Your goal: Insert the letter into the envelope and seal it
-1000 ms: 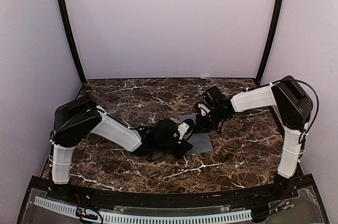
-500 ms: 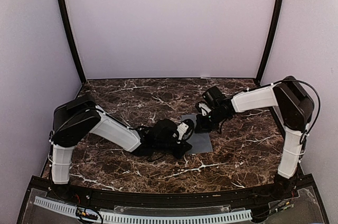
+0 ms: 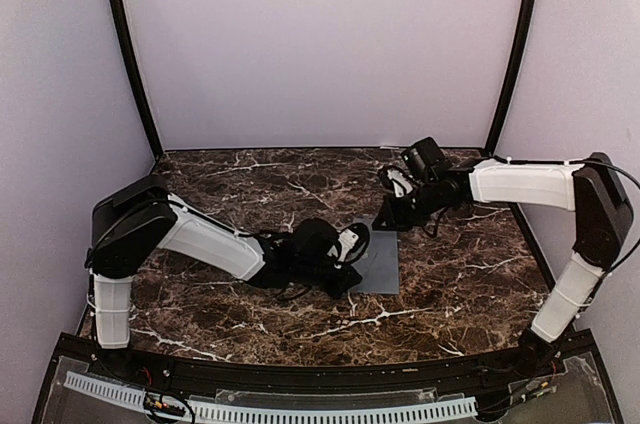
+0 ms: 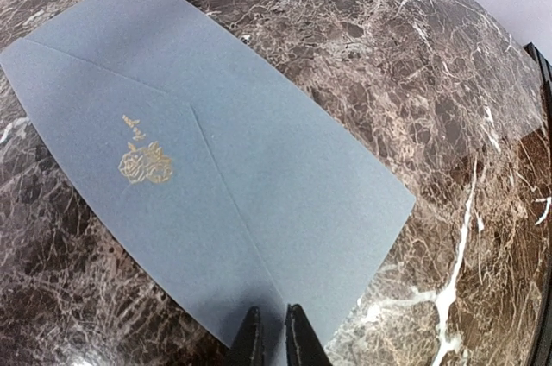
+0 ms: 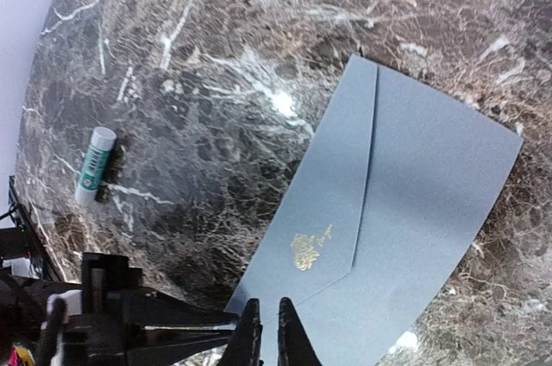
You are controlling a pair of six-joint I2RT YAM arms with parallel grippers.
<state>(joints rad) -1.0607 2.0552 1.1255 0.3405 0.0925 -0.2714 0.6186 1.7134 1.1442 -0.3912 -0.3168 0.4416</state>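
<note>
So the envelope [image 4: 216, 167] is lying flat on the marble table [image 3: 250, 184], flap folded down, gold rose [image 4: 145, 163] facing up. The left gripper [image 4: 273, 344] is low at its edge and the right gripper [image 5: 263, 331] hangs above it, both with fingers basically together, just a sliver between

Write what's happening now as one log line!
envelope: flat, flap down | letter: not visible | left hand, right hand: nearly shut, empty

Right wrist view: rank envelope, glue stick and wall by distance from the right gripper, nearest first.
1. envelope: directly ahead of the right gripper, reaching under the fingertips.
2. glue stick: lying on the table, well off to the frame's left.
3. wall: top left corner of the frame, beyond the table's edge.
</note>
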